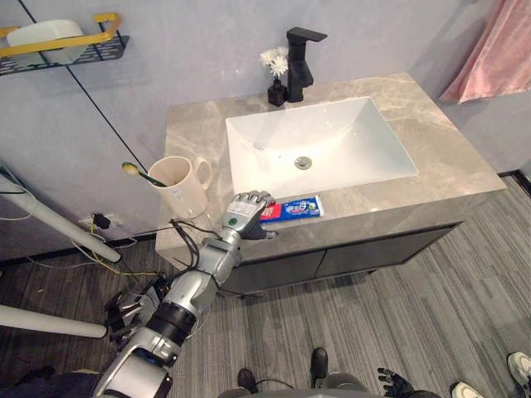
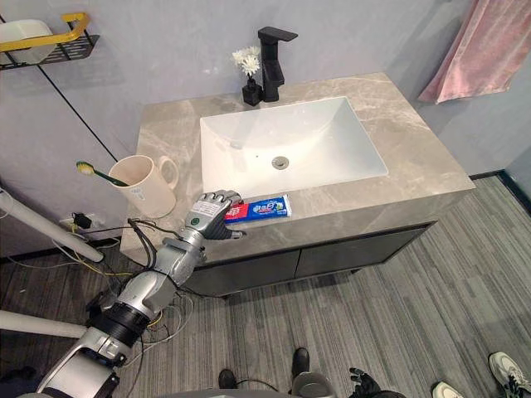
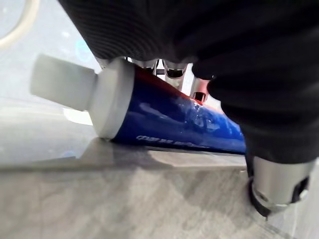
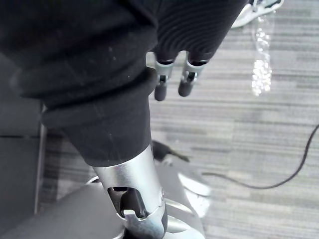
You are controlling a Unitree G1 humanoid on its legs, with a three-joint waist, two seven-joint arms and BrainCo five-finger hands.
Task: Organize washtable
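A blue and red toothpaste tube lies along the front edge of the grey marble washtable, just ahead of the white sink. My left hand rests on the tube's cap end, fingers curled over it. In the left wrist view the tube sits under my palm with its white cap sticking out, and my thumb is beside it. A cream mug holding a green toothbrush stands at the table's left edge. My right hand hangs low over the floor, fingers relaxed.
A black faucet and a small black vase of white flowers stand behind the sink. A wall shelf holds a white bowl at upper left. A pink towel hangs at upper right. White poles cross the left side.
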